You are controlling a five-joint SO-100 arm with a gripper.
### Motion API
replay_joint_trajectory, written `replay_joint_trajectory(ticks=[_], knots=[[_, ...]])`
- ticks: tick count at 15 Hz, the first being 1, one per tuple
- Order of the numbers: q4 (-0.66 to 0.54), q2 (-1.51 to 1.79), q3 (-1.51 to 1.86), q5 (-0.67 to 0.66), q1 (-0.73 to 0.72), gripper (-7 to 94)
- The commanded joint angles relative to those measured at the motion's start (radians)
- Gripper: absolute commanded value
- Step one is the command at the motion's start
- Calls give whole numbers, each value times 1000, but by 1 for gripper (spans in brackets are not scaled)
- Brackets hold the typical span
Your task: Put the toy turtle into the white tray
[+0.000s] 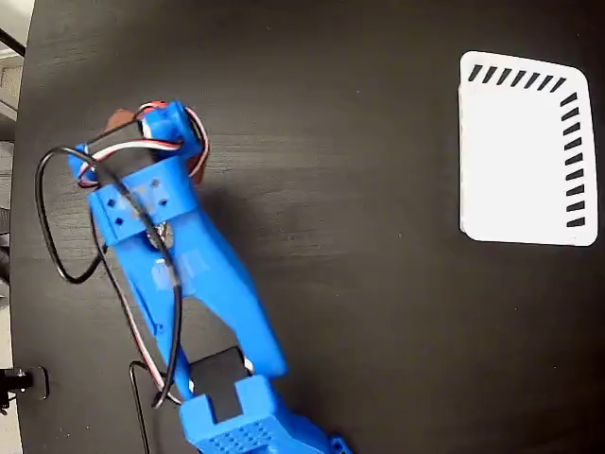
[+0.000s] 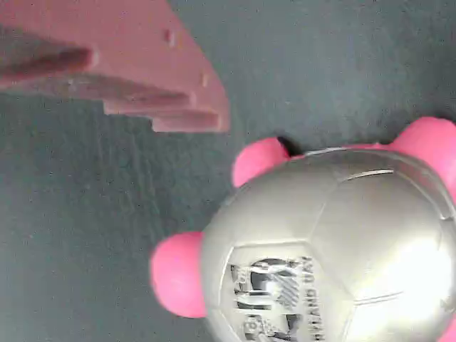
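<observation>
In the wrist view the toy turtle (image 2: 335,242) fills the lower right of the frame, sitting on the dark table (image 2: 342,64): a shiny domed shell with a printed label and pink feet poking out at its left and top edges. One reddish gripper finger (image 2: 128,71) juts in from the upper left, clear of the turtle and not touching it; the other finger is out of frame, so the gripper (image 1: 156,128) looks spread rather than clamped, but how wide it stands I cannot tell, and it has hold of nothing that shows. In the fixed view the blue arm (image 1: 189,274) reaches from the bottom edge to the upper left of the frame, its wrist covering the turtle, which cannot be made out there. The white tray (image 1: 520,151) lies at the far right, well apart from the gripper, with nothing in it. The step in hand appears to be the approach for the grasp. Next, the fingers likely need to straddle the shell, close, lift, then carry right across the table to the tray.
</observation>
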Motion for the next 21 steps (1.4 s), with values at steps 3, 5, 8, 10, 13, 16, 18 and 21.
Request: replay_joint_trajectory(ticks=[3, 5, 8, 10, 13, 16, 18, 21], knots=[[-17, -14, -55, -28, -3, 55], [-28, -37, -55, -29, -9, 55], [-40, -66, -55, -31, -17, 55], [-55, -89, -55, -31, -17, 55], [-97, -117, -55, -41, -15, 55], [-95, -161, -104, -43, -17, 55], [-87, -184, -132, -43, -18, 55], [-95, -184, -133, -40, -23, 37]])
